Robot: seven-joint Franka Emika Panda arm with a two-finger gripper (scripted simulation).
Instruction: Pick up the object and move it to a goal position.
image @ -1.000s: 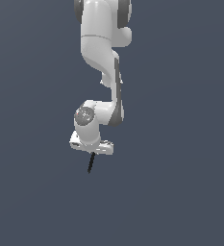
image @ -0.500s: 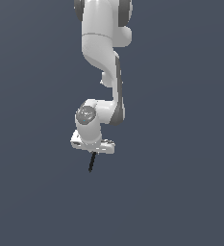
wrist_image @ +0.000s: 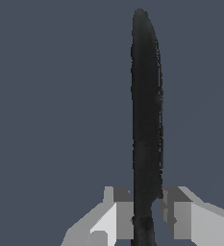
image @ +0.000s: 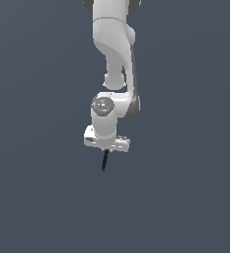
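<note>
The object is a thin black stick (image: 104, 161) that hangs down from under my gripper (image: 105, 149) in the exterior view, near the middle of the picture. In the wrist view the stick (wrist_image: 146, 120) runs long and black away from the fingers, and a small trace of red shows at its end between them. My gripper (wrist_image: 147, 216) is shut on the stick, with a grey finger (wrist_image: 118, 211) on each side of it. The stick is held in the air.
The white arm (image: 114, 59) comes down from the top of the exterior view. Behind everything is a plain dark grey-blue ground (image: 37, 197).
The arm with the stick has moved clearly to the right and up in the exterior view; the hold on the stick is the same.
</note>
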